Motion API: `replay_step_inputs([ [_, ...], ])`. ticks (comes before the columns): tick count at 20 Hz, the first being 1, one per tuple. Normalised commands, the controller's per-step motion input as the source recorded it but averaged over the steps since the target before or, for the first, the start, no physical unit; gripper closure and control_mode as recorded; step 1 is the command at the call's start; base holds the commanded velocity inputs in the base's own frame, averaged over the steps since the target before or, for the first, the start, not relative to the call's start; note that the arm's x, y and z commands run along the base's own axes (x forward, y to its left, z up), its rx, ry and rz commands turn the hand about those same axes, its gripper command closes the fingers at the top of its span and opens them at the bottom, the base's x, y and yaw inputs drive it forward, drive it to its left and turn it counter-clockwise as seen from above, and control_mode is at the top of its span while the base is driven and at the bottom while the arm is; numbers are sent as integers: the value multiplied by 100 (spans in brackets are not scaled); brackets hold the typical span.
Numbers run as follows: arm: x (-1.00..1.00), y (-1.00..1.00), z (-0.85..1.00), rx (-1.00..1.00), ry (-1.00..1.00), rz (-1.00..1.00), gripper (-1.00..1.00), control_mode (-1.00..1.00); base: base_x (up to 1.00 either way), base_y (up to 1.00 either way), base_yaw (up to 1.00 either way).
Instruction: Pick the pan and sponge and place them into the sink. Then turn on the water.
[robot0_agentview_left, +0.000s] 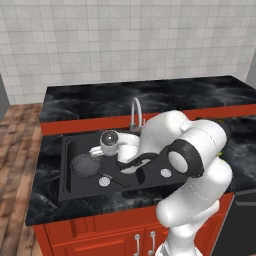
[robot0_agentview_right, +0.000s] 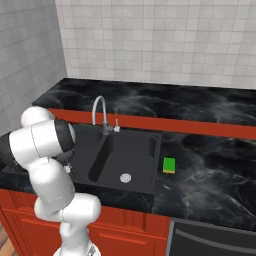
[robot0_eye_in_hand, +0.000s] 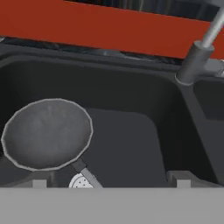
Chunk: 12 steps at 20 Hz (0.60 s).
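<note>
Hovering over the left basin of the sink (robot0_agentview_left: 67, 175), the gripper (robot0_eye_in_hand: 107, 179) stands wide open and empty, with the pan (robot0_eye_in_hand: 47, 133) lying free just ahead of its fingertips. The pan step looks done; next comes the sponge (robot0_agentview_right: 169, 165), well off on the counter beyond the far basin.

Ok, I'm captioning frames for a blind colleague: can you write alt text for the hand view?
A small round dark pan lies in the left basin of a black sink, its thin handle running toward a silver drain. The faucet base stands at the divider, with a red strip behind. The claw is open above the basin.
</note>
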Motion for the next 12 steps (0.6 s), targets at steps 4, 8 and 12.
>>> replay_step_inputs([
  [4, -18, 0, 100, 20, 1, -23, -100, -100, 0, 0, 0],
  [8, 0, 0, 100, 25, 12, -18, -100, -100, 0, 0, 0],
  [12, 0, 0, 100, 22, 21, -10, -100, -100, 0, 0, 0],
])
